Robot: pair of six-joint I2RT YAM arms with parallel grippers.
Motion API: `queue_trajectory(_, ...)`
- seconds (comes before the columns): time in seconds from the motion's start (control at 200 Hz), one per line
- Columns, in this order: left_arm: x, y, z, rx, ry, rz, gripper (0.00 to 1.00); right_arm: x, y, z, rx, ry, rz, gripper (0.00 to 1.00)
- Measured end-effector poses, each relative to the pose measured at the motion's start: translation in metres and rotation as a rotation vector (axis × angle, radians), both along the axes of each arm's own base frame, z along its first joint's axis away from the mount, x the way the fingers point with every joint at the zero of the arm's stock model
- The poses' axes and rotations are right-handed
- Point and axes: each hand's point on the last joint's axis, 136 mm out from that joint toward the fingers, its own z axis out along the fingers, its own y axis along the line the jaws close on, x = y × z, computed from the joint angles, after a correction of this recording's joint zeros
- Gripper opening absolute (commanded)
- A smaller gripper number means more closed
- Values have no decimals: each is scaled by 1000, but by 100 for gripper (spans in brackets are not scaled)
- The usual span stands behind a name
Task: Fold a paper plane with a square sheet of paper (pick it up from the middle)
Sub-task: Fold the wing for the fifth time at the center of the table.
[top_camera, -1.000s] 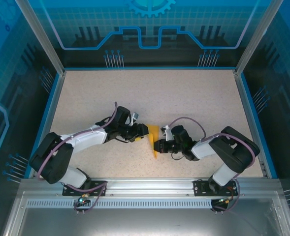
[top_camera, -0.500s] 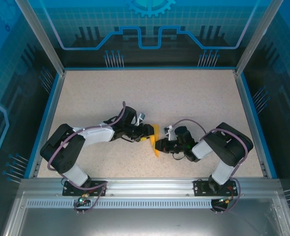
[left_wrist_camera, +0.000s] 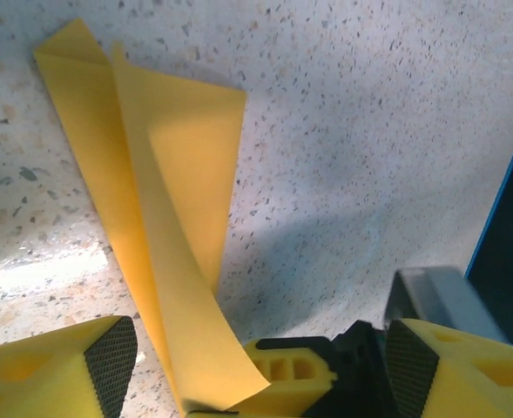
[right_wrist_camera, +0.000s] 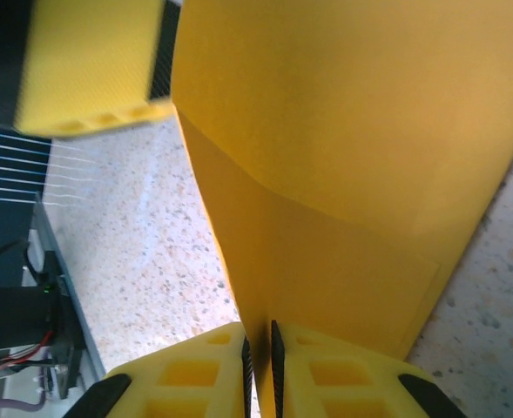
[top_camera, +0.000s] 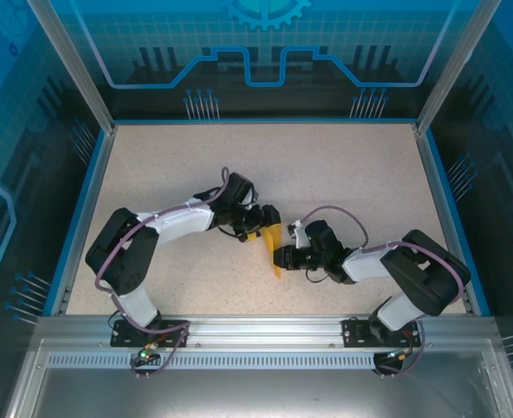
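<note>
Two pincers of mine meet near the middle of the speckled table (top_camera: 343,174), with the folded paper sheet (top_camera: 273,246) between them. My left pincer (top_camera: 263,219) reaches in from the left and stands wide open; its textured pads (left_wrist_camera: 112,355) sit far apart and clamp nothing. From my left wrist the orange-yellow sheet is a long, narrow fold lying on the table. One flap is lifted off the layer below, and its near end rises between my spread fingers, closer to the left pad. Just to the right, my right pincer (top_camera: 281,259) is pinched almost closed on the sheet's near end. From my right wrist the thin paper runs straight into the slit between the two fingers (right_wrist_camera: 195,366) and widens out beyond them.
</note>
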Motion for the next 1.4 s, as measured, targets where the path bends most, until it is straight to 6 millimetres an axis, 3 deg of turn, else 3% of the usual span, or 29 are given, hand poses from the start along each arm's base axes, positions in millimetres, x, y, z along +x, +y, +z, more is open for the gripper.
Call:
queue_trajectory(0.125,1,4,-6,61,49,8,72,-4,-3,-3,-52,-22,7,17)
queue_trajectory(0.41,-13,13,-33,161,179,-15,63,-7,6,11,-139,-126,54,18)
queue_trajectory(0.675,-14,14,-31,176,183,-38,39,-14,4,2,-241,-146,75,20)
queue_trajectory(0.74,-15,14,-33,181,189,-40,28,-15,4,2,-269,-157,79,22)
queue_trajectory(0.94,-17,16,-35,190,202,-44,6,-20,5,10,-354,-220,93,32)
queue_trajectory(1.055,-17,16,-34,189,201,-43,3,-23,4,16,-421,-267,91,40)
queue_trajectory(1.145,-16,15,-34,188,199,-43,2,-25,4,19,-492,-314,96,51)
queue_trajectory(1.401,-14,13,-31,181,195,-43,1,-25,14,25,-716,-429,103,51)
